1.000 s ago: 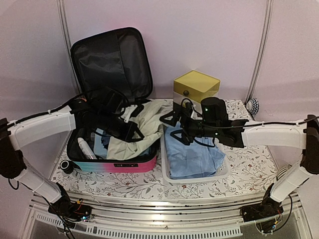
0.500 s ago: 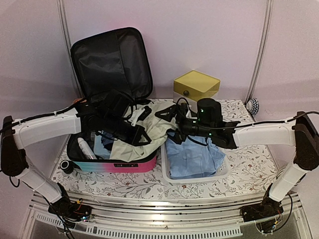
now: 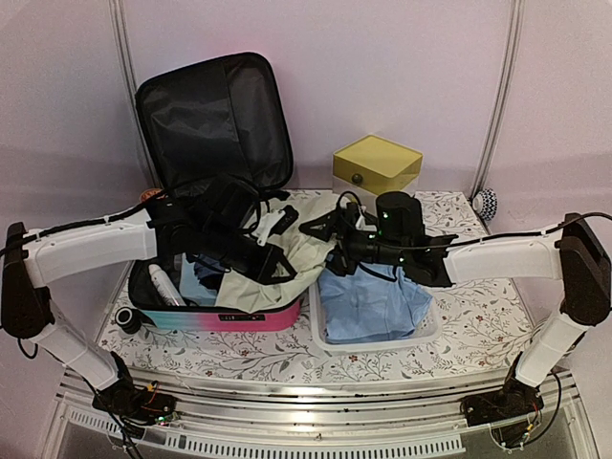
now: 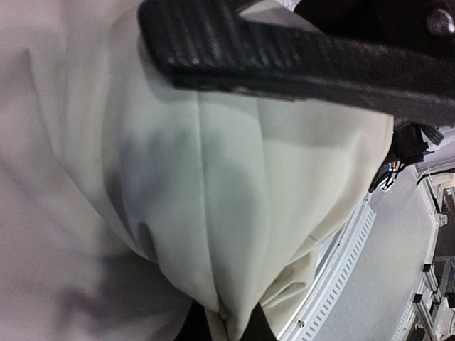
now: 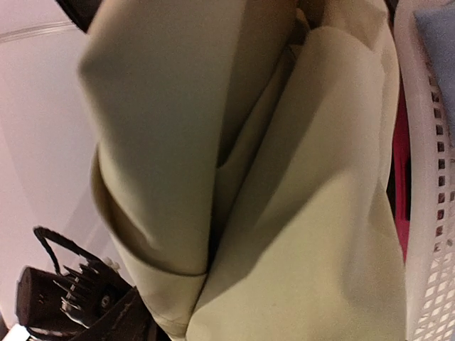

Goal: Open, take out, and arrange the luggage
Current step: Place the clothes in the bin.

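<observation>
White arms (image 3: 91, 247), blk joints (image 3: 19, 298), green LED (image 3: 385, 216)

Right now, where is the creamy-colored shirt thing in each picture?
Top external: the cream garment lies mid-picture, draped over the right side of the luggage.
Left wrist: it fills most of the picture.
Right wrist: it fills the centre.
Landmark: the white basket, right of it from above, at right wrist's right edge; not in left wrist.
</observation>
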